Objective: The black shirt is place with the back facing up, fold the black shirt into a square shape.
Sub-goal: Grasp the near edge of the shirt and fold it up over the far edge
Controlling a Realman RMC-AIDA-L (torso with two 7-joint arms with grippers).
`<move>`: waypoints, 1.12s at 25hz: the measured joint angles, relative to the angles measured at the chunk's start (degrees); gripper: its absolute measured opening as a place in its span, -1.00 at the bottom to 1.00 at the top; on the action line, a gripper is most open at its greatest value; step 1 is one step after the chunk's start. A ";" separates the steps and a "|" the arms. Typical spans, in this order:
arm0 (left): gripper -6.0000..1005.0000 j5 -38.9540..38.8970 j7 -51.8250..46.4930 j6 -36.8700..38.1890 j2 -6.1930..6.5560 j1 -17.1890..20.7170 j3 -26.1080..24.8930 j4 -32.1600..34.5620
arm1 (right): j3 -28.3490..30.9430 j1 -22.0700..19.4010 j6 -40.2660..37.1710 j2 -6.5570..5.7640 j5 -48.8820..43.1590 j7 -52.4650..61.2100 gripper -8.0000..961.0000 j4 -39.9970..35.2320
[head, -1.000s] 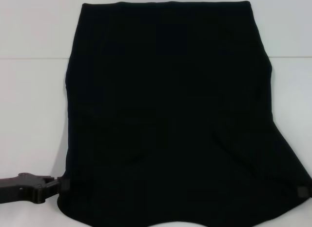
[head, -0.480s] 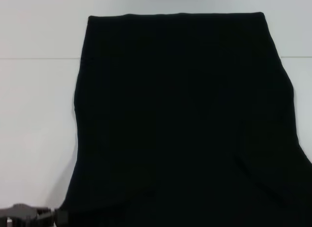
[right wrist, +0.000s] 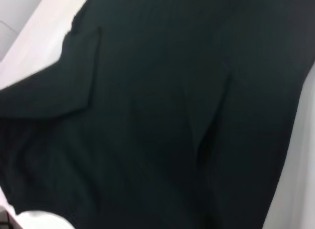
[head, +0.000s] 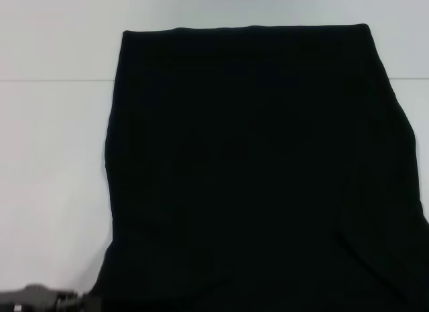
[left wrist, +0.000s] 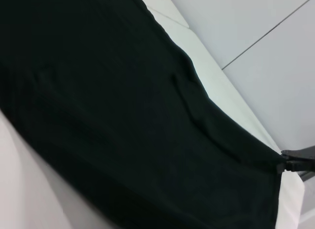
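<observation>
The shirt (head: pixel 255 171) lies spread on the white table (head: pixel 53 158), filling most of the head view. Its far edge runs straight across near the top, its left edge curves down toward the near left corner, and its right and near parts run out of the picture. Bare table lies to the left of the cloth and beyond its far edge; a thin seam line crosses the table there. The left gripper (head: pixel 74 300) shows only as a dark sliver at the near left corner of the shirt, touching the cloth edge; whether it pinches the cloth cannot be told. The right gripper does not show in the head view. The left wrist view shows the shirt (left wrist: pixel 123 120) stretched with creases, and at its far corner a black gripper (left wrist: pixel 295 162) meeting the cloth. The right wrist view shows folds of the shirt (right wrist: pixel 162 115) over white table and a bit of a gripper at the lower left corner.
</observation>
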 joint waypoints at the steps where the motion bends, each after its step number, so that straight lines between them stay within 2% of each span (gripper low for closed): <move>1: -0.86 -0.27 -0.14 -0.50 0.24 -0.82 -0.35 -0.42 | 0.62 0.78 -0.02 -0.01 0.13 0.14 -0.92 -0.04; 3: -0.86 -0.86 -0.70 -1.65 0.89 -2.78 -1.14 -1.43 | 2.26 3.00 0.06 0.00 0.21 0.67 -0.92 -0.02; 7: -0.86 -1.36 -3.06 -7.06 3.73 -9.81 -2.68 -5.86 | 6.15 8.35 2.97 0.15 0.23 2.38 -0.91 0.23; 10: -0.85 -1.35 -5.44 -14.40 6.20 -15.70 -2.63 -10.12 | 7.29 12.85 8.43 0.32 0.27 4.80 -0.91 0.99; 13: -0.85 -1.29 -8.17 -23.36 7.79 -20.65 -2.40 -12.98 | 7.34 16.89 15.17 0.70 0.36 7.12 -0.91 2.34; 21: -0.84 -1.37 -10.66 -45.60 8.40 -27.64 -2.22 -16.87 | 7.02 25.66 36.02 0.71 3.83 7.52 -0.89 11.59; 24: -0.84 -1.38 -10.37 -52.03 8.43 -29.28 -1.85 -18.54 | 6.69 28.92 43.79 1.38 3.92 7.70 -0.89 13.79; 25: -0.84 -1.39 -10.33 -54.70 8.43 -29.87 -1.49 -19.10 | 6.62 30.76 48.15 2.04 4.00 7.68 -0.89 14.66; 26: -0.84 -1.41 -10.30 -56.46 8.39 -30.32 -1.17 -19.50 | 6.62 30.76 48.15 2.04 4.00 7.68 -0.89 14.66; 28: -0.84 -1.46 -10.06 -59.12 8.29 -31.27 -0.46 -20.27 | 6.57 32.79 52.89 2.77 4.06 7.44 -0.88 15.39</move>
